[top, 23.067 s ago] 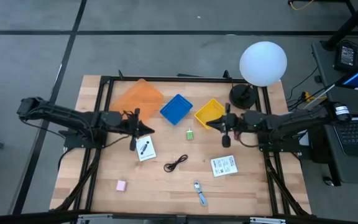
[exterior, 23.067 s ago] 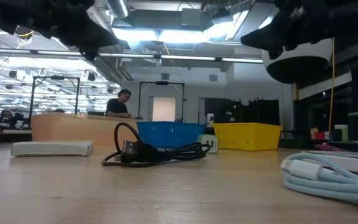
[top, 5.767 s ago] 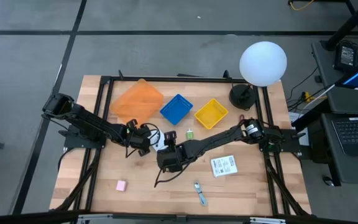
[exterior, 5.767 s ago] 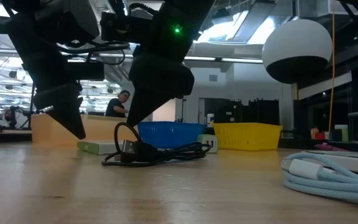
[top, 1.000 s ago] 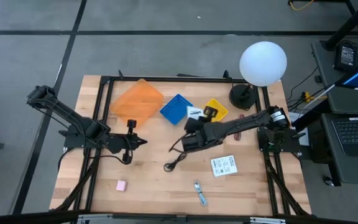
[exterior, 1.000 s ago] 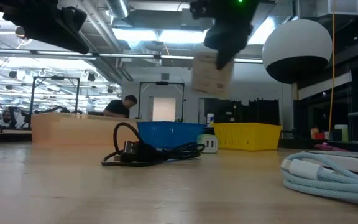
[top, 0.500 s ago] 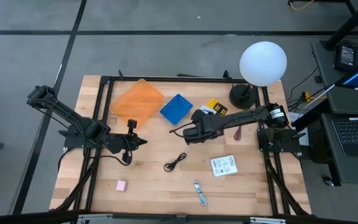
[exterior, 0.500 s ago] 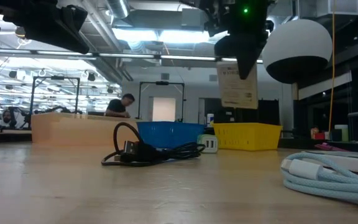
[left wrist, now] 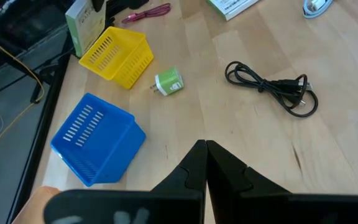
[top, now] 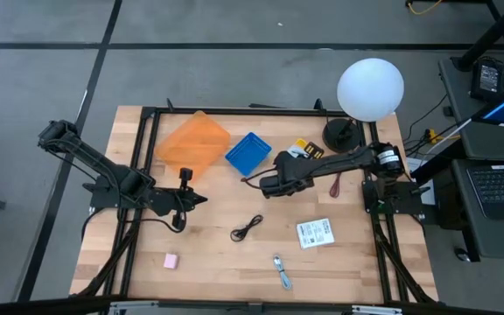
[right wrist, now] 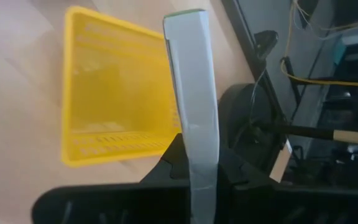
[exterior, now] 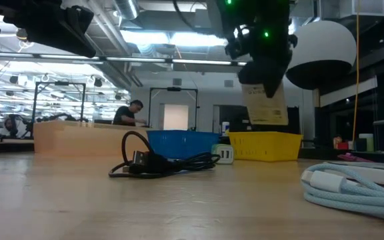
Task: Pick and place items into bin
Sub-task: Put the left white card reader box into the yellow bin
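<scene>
While the right gripper (top: pixel 297 154) hangs over the back of the table (top: pixel 357 262), it is clamped on the white card (right wrist: pixel 194 93), and the yellow bin (right wrist: pixel 114 106) lies directly beneath and just ahead of it. That is the relation the drop depends on: the card is gripped at its upper end and hangs down, its long axis near vertical and its bottom edge just clear above the bin's rim. Judged from this, a release would call for a small advance over the bin's open middle.

Right arm is plainly the nearer one. Left gripper (top: pixel 197 198) waits at the table's left side, fingers closed on nothing, close beside the orange bin.

Views differ:
- High view: card shows only as a small pale patch at the bin's left edge, bin mostly covered by the arm.
- Low view: card (exterior: pixel 267 103) hangs in the air above the yellow bin (exterior: pixel 265 147), no contact, printed face toward the camera.
- Left wrist view: green piece (left wrist: pixel 169 81) near the yellow bin, black coiled cable (left wrist: pixel 272 93) farther out on bare wood, blue bin (left wrist: pixel 95 140) empty.

Remaining on the table: pink block (top: pixel 171 261), white printed packet (top: pixel 315 233), coiled light-blue cable (top: pixel 282 272).
</scene>
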